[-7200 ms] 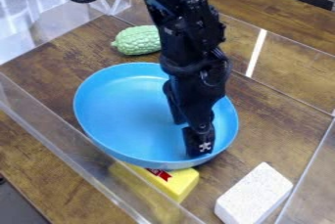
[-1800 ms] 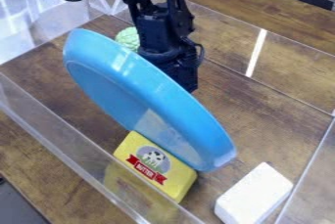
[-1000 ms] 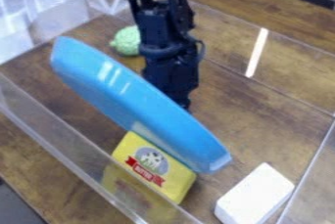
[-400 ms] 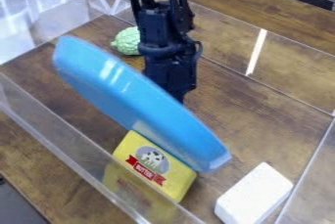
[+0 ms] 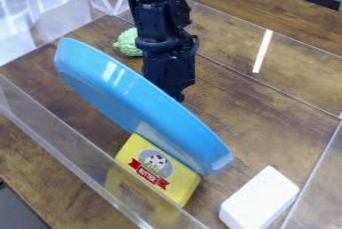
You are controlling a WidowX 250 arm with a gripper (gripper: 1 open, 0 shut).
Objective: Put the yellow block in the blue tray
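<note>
The blue tray (image 5: 134, 98) stands steeply tilted on its edge, its low end down by the yellow block (image 5: 156, 169). That block lies flat near the front, its red band and round label facing up, partly under the tray's lower rim. My gripper (image 5: 168, 91) points down just behind the tray's raised rim. Its fingertips are hidden by the tray, so I cannot see how the jaws stand or whether they hold the rim.
A white speckled block (image 5: 261, 199) lies at the front right. A green bumpy lump (image 5: 130, 40) sits behind the arm at the back left. A clear plastic wall (image 5: 60, 158) runs along the front left edge of the wooden table.
The tray stays tilted on its edge over the yellow block, and the arm holds nearly the same place behind it.
</note>
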